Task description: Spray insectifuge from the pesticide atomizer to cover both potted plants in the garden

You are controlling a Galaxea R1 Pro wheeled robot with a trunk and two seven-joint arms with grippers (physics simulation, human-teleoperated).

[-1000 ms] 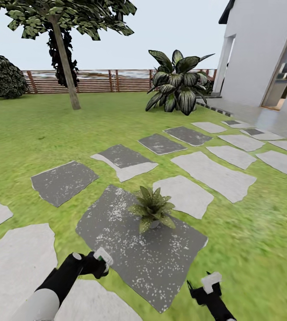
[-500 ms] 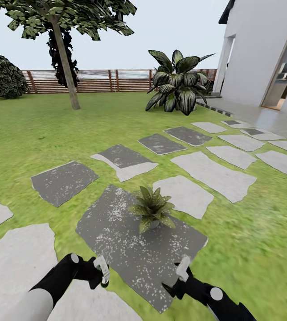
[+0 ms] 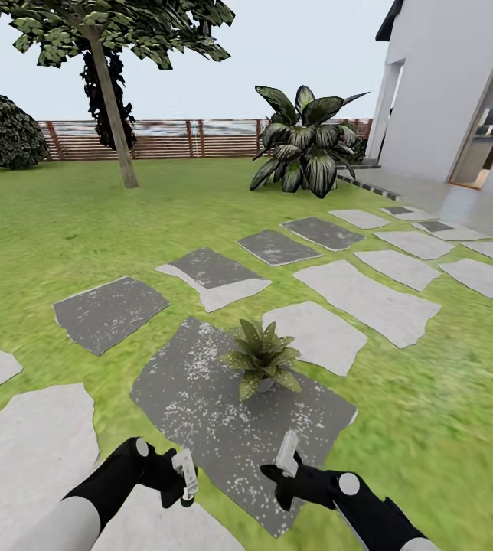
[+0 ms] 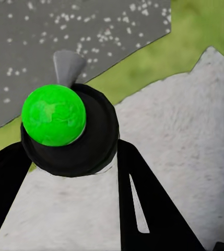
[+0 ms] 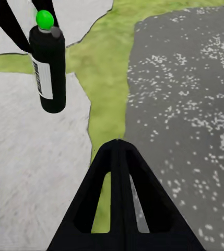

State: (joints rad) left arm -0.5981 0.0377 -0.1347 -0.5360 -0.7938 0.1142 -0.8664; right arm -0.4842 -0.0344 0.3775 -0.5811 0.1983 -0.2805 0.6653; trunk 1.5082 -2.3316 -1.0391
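left gripper (image 3: 179, 480), lower left, clamps the spray bottle (image 5: 47, 70), nozzle toward plant | right gripper (image 3: 283, 467), lower centre, fingers together, holding nothing | potted plant (image 3: 262, 358), centre, on speckled stone (image 3: 200, 405), speckles part of the stone

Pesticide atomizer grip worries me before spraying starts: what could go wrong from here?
1. The left gripper holds the pesticide atomizer only near its green-capped end, most of the body outside the fingers; it might slip or swing.
2. The right gripper, fingers closed, sits close beside it and could knock it.
3. In the left wrist view the nozzle faces the speckled stepping stone, so spray may miss the potted plant.
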